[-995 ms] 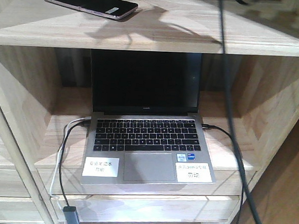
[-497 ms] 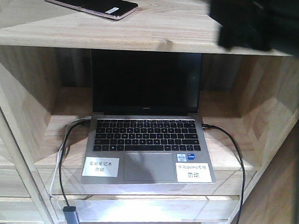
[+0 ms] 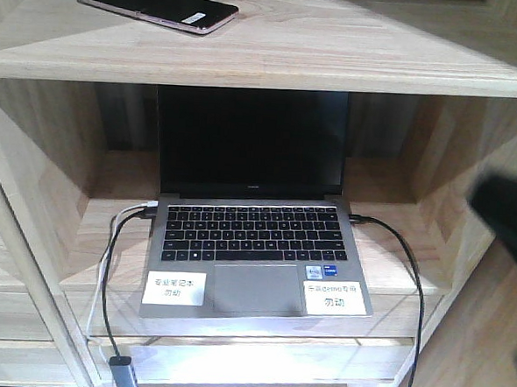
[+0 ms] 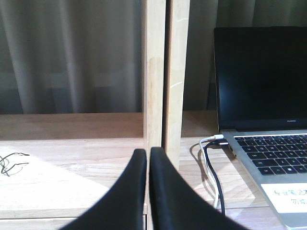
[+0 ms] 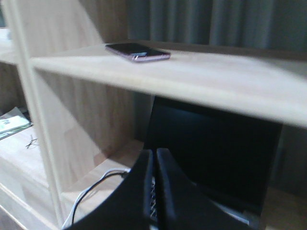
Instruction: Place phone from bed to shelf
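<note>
Phone (image 3: 158,6) flat on top board of shelf (image 3: 337,62), toward left rear, screen up, white sticker near right end; also seen on same board from right wrist view (image 5: 138,51). Grey laptop (image 3: 255,246) open in compartment below, screen dark, 2 white labels on palm rest, cables plugged at both sides. Left hand (image 4: 147,187) pressed together, empty, facing wooden upright (image 4: 165,81). Right hand (image 5: 154,187) pressed together, empty, below top board, well apart from phone.
</note>
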{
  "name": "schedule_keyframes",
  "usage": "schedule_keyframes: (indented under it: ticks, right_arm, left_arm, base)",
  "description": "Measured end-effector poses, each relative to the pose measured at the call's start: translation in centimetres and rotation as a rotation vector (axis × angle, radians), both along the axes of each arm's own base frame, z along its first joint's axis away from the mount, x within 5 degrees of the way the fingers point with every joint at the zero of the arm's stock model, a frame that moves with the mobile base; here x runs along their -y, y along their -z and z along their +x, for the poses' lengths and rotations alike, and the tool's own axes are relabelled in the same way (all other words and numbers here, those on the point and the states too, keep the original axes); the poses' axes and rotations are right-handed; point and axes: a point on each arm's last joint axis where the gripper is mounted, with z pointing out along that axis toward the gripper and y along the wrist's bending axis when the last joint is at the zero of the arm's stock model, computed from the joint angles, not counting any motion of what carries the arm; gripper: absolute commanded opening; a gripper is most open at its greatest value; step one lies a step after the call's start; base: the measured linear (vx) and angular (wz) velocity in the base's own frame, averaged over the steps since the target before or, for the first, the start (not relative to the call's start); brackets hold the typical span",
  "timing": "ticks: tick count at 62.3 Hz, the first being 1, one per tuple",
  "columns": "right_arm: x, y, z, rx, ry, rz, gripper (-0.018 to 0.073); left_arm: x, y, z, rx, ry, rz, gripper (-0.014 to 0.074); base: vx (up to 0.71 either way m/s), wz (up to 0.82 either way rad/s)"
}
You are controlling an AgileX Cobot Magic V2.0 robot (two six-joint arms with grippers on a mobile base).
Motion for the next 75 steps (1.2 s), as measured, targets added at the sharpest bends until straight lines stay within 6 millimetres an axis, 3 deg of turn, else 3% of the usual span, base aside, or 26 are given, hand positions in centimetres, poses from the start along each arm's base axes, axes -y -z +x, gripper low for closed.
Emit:
schedule_keyframes:
  ticks: [12,27,75]
  right_arm:
    - [1.2,3.5,-3.1,0.041,0.0,0.016,-0.0006]
    - [1.7,6.5,-4.5,0.048,0.0,0.019,-0.0006]
    - [1.7,6.6,-4.5,0.048,0.003,0.02,-0.0006]
  left_arm:
    - [0.0,0.0,0.0,0.0,0.0,0.0,0.0001]
    - [0.0,0.0,0.0,0.0,0.0,0.0,0.0001]
    - [0.0,0.0,0.0,0.0,0.0,0.0,0.0001]
  base:
    - [0.0,0.0]
    - [0.0,0.0]
    - [0.0,0.0]
